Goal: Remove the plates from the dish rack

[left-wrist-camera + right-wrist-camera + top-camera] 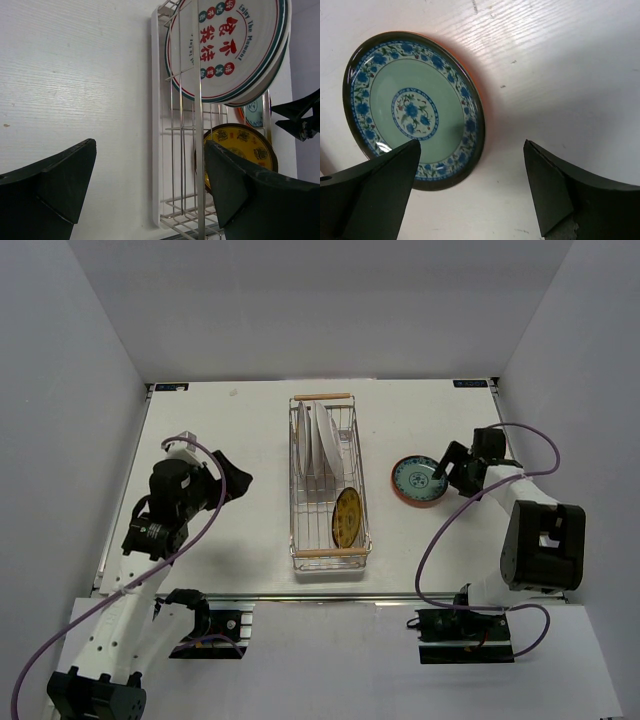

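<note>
Teal plate (pixel 410 481) beside wire dish rack (pixel 329 552)

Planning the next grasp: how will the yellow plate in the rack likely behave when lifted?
The yellow plate looks stiff and glazed, so probably slippery and breakable if dropped. It leans on edge in the rack, so a nudge may roll or tip it. Smaller than the white plates, it is likely lighter.

Teal plate (pixel 412 107), blue floral border; yellow patterned plate (pixel 241 141); white plates (pixel 235 47), red lettering.
</note>
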Controlling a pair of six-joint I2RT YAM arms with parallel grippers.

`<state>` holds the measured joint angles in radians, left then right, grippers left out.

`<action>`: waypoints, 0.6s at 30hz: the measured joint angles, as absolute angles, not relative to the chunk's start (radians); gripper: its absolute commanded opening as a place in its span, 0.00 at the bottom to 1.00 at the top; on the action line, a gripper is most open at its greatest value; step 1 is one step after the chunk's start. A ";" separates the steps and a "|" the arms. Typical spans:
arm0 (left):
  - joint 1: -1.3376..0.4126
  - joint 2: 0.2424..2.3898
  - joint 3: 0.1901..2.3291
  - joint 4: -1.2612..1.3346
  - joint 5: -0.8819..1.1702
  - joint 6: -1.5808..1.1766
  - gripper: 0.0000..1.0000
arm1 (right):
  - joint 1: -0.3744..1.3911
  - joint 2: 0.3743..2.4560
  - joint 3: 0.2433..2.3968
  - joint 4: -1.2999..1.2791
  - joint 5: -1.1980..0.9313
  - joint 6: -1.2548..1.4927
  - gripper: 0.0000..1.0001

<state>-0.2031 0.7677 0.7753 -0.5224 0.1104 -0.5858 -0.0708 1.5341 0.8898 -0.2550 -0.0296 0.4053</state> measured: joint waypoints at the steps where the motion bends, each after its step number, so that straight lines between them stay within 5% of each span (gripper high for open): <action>1: -0.203 0.760 0.772 -0.522 0.117 -0.585 0.98 | -0.070 1.519 0.890 -0.273 -0.014 0.399 0.89; 8: -0.203 0.723 0.767 -0.519 0.131 -0.583 0.98 | 0.007 1.326 0.980 -0.395 0.017 0.325 0.89; 18: -0.203 0.660 0.760 -0.498 0.151 -0.579 0.98 | 0.418 1.161 1.142 -0.534 -0.099 0.206 0.89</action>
